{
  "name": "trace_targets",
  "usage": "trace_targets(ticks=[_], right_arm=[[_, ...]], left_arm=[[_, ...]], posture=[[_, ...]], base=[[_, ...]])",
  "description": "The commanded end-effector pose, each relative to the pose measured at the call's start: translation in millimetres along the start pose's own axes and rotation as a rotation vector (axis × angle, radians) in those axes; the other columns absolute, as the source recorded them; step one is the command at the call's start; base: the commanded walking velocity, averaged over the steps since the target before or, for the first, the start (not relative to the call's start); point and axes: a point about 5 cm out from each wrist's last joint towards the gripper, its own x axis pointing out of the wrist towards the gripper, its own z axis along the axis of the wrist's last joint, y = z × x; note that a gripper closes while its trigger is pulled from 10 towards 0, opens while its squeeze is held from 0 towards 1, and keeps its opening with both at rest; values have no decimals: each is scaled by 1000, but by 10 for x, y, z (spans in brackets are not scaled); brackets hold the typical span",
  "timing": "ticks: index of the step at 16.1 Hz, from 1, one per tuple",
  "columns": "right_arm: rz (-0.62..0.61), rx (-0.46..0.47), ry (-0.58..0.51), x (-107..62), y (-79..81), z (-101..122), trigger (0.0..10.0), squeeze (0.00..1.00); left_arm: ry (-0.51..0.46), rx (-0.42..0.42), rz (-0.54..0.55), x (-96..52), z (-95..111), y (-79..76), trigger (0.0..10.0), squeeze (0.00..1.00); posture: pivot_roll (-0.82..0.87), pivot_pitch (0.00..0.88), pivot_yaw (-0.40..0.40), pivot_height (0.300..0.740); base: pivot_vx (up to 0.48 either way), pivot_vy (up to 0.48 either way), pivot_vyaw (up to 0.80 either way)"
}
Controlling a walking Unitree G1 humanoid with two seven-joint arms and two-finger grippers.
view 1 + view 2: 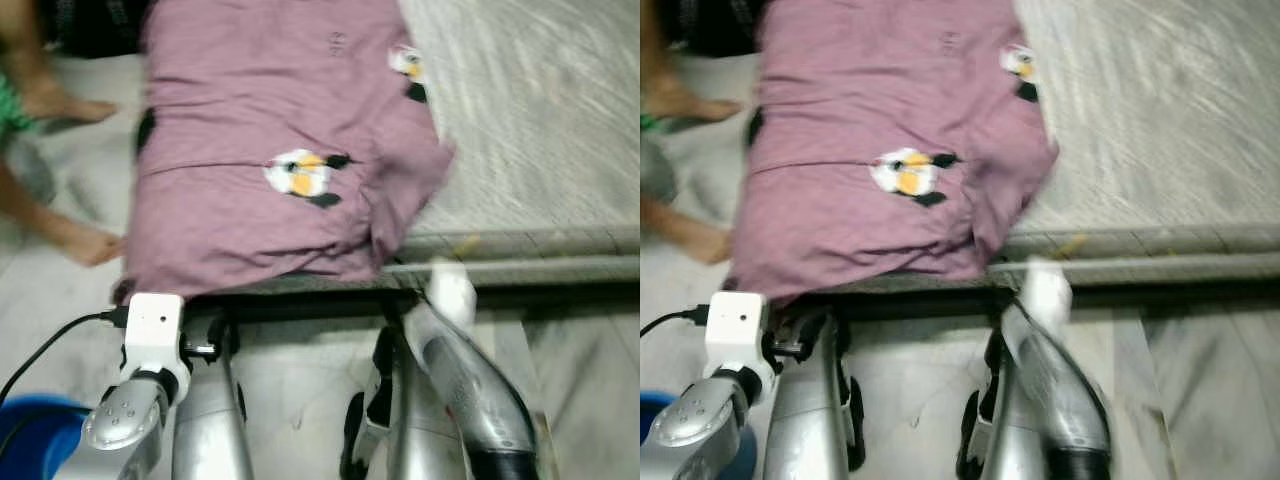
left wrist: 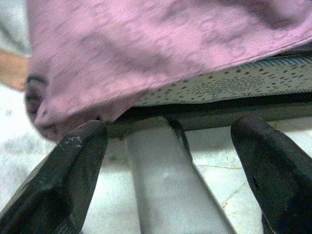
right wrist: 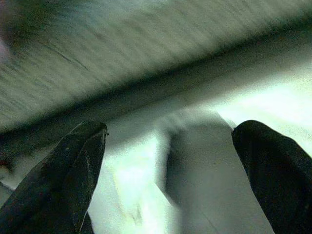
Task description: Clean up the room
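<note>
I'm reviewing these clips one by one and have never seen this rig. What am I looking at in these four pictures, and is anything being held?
This is a walking humanoid robot with two silver arms. The two eye views come from its head camera, looking down; they are blurred. Ahead is a bed with a purple cloth spread on it, printed with small white and yellow figures, its edge hanging over the bed's side. A person's feet are on the floor at the left, and a blue tub is at the lower left. The other two pictures look along each arm's two black fingers. The left gripper points at the cloth's edge, the right gripper at the bed's side. Both jaws are open, holding nothing.
</note>
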Motion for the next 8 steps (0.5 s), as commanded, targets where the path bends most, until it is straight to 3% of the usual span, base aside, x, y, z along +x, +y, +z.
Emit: trace_targets(ticks=[1, 3, 5, 6, 8], right_arm=[[33, 10, -27, -138, 63, 107, 10000, 0], [33, 28, -42, -371, -26, 99, 10000, 0], [22, 24, -125, -412, -39, 238, 10000, 0], [12, -21, -307, -394, -44, 574, 10000, 0], [-1, -81, -497, -380, 11, 985, 10000, 0]], left_arm=[[34, 2, -32, 12, -59, -45, 10000, 0], [30, 9, -45, 59, -38, -54, 10000, 0], [29, 9, -46, 81, -31, -48, 10000, 0], [22, 11, -47, 97, -16, -49, 10000, 0], [11, 12, -45, 111, 14, -47, 10000, 0]], posture=[[89, 282, -77, 533], [79, 272, -70, 533], [79, 266, -66, 533], [83, 262, -64, 533], [97, 255, -60, 533]], base=[[0, 0, 0], [0, 0, 0], [0, 0, 0], [0, 0, 0], [0, 0, 0]])
